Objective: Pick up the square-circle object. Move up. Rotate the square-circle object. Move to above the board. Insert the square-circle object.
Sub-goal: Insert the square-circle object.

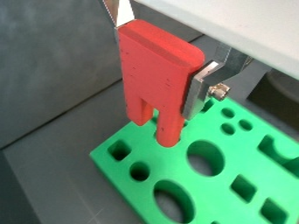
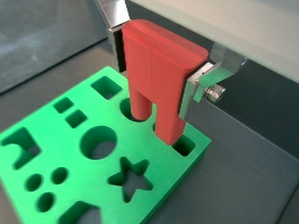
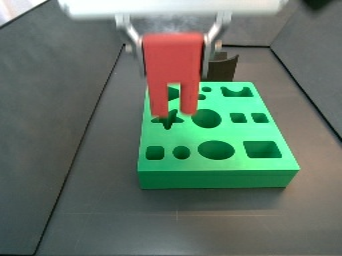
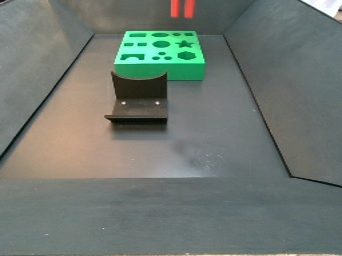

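Observation:
My gripper (image 1: 162, 52) is shut on the square-circle object (image 1: 158, 74), a red block with a solid top and two legs split by a slot. The silver fingers (image 2: 198, 83) clamp its upper sides, and the legs point down. It hangs upright over the board (image 3: 214, 175), a flat green block with many shaped holes. In a side view the red piece (image 3: 173, 65) has its leg tips close above the star and round holes. Whether the tips touch the board (image 2: 176, 175) I cannot tell. The other side view shows only the red piece's (image 4: 182, 8) lower end, at the frame's top edge.
The dark fixture (image 4: 139, 95) stands on the grey floor in front of the board (image 4: 187, 68), and shows as a dark block (image 3: 221, 65) behind the board in a side view. Sloped grey walls enclose the floor on both sides.

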Available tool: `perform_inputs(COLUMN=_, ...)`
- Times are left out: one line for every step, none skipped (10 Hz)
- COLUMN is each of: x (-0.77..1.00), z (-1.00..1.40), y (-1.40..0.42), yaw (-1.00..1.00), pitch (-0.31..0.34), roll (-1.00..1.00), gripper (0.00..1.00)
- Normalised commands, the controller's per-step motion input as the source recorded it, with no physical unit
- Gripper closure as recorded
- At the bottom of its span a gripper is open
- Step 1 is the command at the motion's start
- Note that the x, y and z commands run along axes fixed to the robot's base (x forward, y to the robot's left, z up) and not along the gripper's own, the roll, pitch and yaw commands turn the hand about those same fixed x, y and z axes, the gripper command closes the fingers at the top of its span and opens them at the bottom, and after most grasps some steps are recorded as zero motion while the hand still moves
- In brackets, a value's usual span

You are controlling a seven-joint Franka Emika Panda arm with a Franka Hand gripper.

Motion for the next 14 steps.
perform_inputs(x=0.0, z=-0.36, y=-0.27, yaw=0.01, pitch=-0.064, roll=0.0, gripper=1.0)
perform_inputs(x=0.0, z=-0.29, y=-0.22, yaw=0.02, pitch=-0.059, roll=0.0, gripper=1.0)
perform_inputs(x=0.0, z=-0.29, y=-0.12, yaw=0.05, pitch=-0.051, roll=0.0, gripper=1.0)
perform_inputs(x=0.0, z=-0.42, y=-0.1, yaw=0.04, pitch=-0.019, roll=0.18, gripper=1.0)
perform_inputs(x=0.0, z=-0.48, y=-0.09, yaw=0.1, pitch=-0.046, roll=0.21, gripper=1.0)
perform_inputs(x=0.0, z=-0.49, y=-0.09, yaw=0.15, pitch=-0.069, roll=0.22, gripper=1.0)
perform_inputs(x=0.0, z=-0.35, y=-0.11, yaw=0.12, pitch=-0.019, roll=0.27, gripper=1.0)
perform_inputs(x=0.0, z=-0.24, y=-0.13, yaw=0.14, pitch=-0.016, roll=0.22, gripper=1.0)
perform_inputs(x=0.0, z=-0.23, y=-0.16, yaw=0.09, pitch=-0.034, roll=0.13, gripper=1.0)
perform_inputs(x=0.0, z=-0.2, y=-0.15, yaw=0.08, pitch=-0.009, roll=0.07, gripper=1.0)
perform_inputs(x=0.0, z=-0.19, y=-0.13, yaw=0.07, pitch=0.0, roll=0.07, gripper=1.0)
perform_inputs(x=0.0, z=-0.23, y=-0.11, yaw=0.09, pitch=-0.017, roll=0.04, gripper=1.0)
perform_inputs(x=0.0, z=-0.23, y=-0.14, yaw=0.06, pitch=-0.023, roll=0.0, gripper=1.0)
perform_inputs(x=0.0, z=-0.26, y=-0.14, yaw=0.04, pitch=-0.009, roll=0.01, gripper=1.0)
